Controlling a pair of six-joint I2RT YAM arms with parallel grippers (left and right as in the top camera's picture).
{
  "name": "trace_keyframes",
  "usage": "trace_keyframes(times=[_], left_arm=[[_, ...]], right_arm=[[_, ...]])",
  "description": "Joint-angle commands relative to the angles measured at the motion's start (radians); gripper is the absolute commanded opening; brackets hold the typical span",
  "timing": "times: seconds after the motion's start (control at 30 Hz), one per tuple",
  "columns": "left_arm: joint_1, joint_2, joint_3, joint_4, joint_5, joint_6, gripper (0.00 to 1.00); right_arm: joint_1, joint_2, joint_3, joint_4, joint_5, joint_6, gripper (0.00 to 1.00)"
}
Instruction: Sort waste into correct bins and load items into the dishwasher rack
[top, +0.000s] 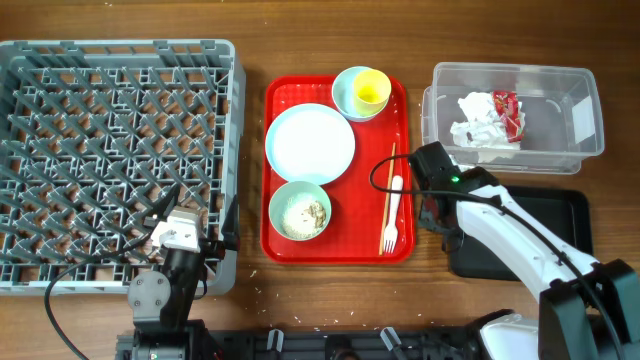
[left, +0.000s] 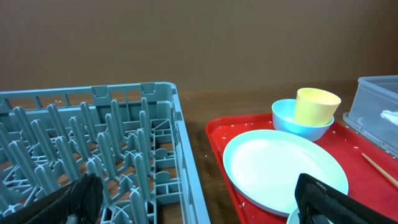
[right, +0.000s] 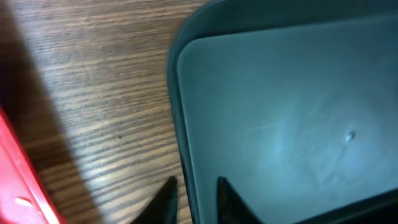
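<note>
Our right gripper (right: 196, 200) is closing on the left rim of the black tray (right: 280, 124), one finger outside and one inside, just right of the red tray (top: 280, 100). Our left gripper (left: 199, 202) hangs with fingers wide apart by the near right corner of the dishwasher rack (top: 110, 160). The tissue (top: 480, 128) and wrapper (top: 508, 112) lie in the clear tub (top: 585, 120), far right.

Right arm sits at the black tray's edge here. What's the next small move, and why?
Probably close the right gripper on the black tray rim. Its fingertips straddle that rim, though contact is unclear. The tray looks bare where visible, while a bowl on the red tray holds rice scraps, so gripping the tray to reposition it seems likely.
</note>
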Motion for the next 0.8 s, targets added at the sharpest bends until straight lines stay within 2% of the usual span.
trace_keyframes(times=[0.0,0.07,0.2,0.53,0.67,0.77], left_arm=[[-0.006,-0.006,-0.006,-0.002,-0.005,-0.006,1.00],[-0.006,-0.006,-0.006,-0.002,-0.005,-0.006,1.00],[-0.006,-0.006,-0.006,-0.002,-0.005,-0.006,1.00],[-0.006,-0.006,-0.006,-0.002,-0.005,-0.006,1.00],[-0.006,-0.006,-0.006,-0.002,-0.005,-0.006,1.00],[-0.006,-0.006,-0.006,-0.002,-0.005,-0.006,1.00]], right_arm=[[-0.005,-0.002,-0.005,0.011,-0.030,-0.097,0.12],[-0.005,-0.002,-0.005,0.035,-0.103,-0.111,0.05],[-0.005,-0.002,-0.004,0.103,-0.256,-0.196,0.04],[-0.005,-0.002,0.003,0.194,-0.436,-0.343,0.04],[-0.005,-0.002,0.003,0.208,-0.438,-0.325,0.05],[-0.005,-0.002,0.003,0.211,-0.437,-0.298,0.10]])
